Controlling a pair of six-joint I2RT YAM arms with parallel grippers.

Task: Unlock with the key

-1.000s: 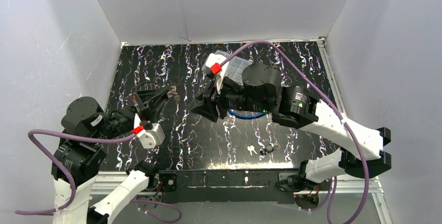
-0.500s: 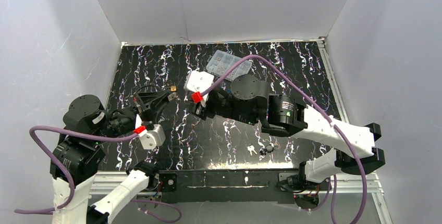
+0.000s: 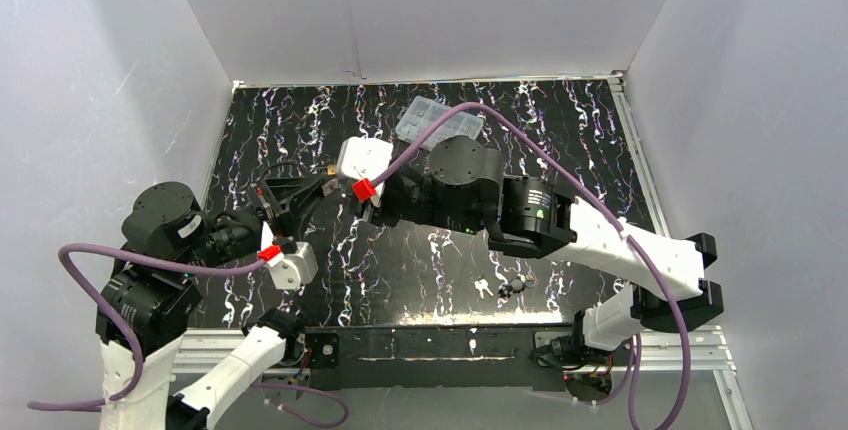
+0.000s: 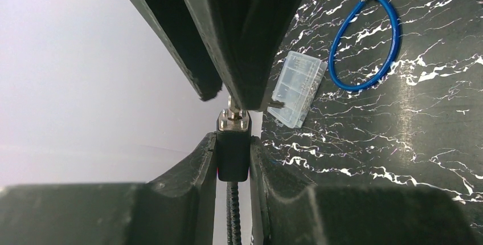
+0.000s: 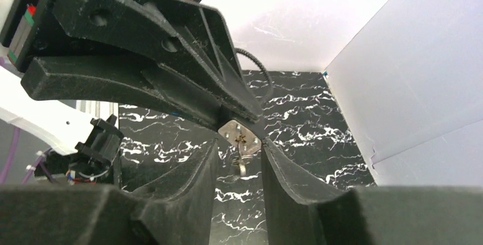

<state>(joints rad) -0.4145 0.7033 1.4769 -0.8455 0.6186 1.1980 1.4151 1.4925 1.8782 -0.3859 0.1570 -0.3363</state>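
Clamping the lock (image 4: 232,162): left gripper (image 4: 232,142) is clenched on its black body, key (image 4: 233,104) seated in the metal face.
Right gripper (image 5: 239,148) flanks the key; can't tell if it grips. Key looks small, stiff and slippery, so pinch its flat head and twist gently.

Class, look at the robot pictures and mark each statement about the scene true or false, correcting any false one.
1. The left gripper is clamped on the black lock. True.
2. A clear plastic box lies near the far edge of the table. True.
3. The blue cable loop lies inside that box. False: it lies on the table, beside the box.
4. The right gripper rests far from the lock. False: its fingers stand on either side of the key at the lock.
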